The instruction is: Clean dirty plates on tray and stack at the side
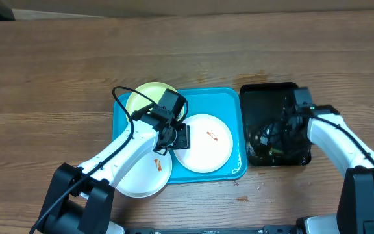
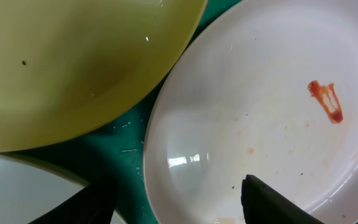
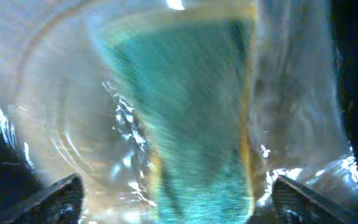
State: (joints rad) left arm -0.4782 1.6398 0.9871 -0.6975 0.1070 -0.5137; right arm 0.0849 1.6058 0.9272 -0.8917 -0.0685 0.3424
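Here, the left gripper (image 2: 178, 208) hovers with its jaws parted and nothing held between them. Its two dark fingers (image 2: 278, 202) frame the near rim of a white plate (image 2: 260, 124). This plate lies flat on the right half of the turquoise tray (image 1: 232, 99) and bears a red smear (image 2: 326, 101) with fainter specks around it. At the tray's upper left corner rests the yellow-green plate (image 2: 73, 68). Its rim runs close to that of the white plate, but the views do not show whether the two touch. A second white plate (image 1: 141, 175), marked with an orange smear (image 1: 159, 162), sits at the lower left corner. It overhangs the tray's front edge and is partly hidden by the left arm.

The right gripper (image 3: 176, 202) is lowered into the black tray (image 1: 274, 97), which stands just beside the turquoise tray on its right. Its fingers are spread wide on either side of a green sponge (image 3: 191, 124) with a yellow edge, and the sponge is blurred amid glistening clear plastic. Contact between fingers and sponge cannot be made out. Both trays rest on a wooden table (image 1: 57, 65).
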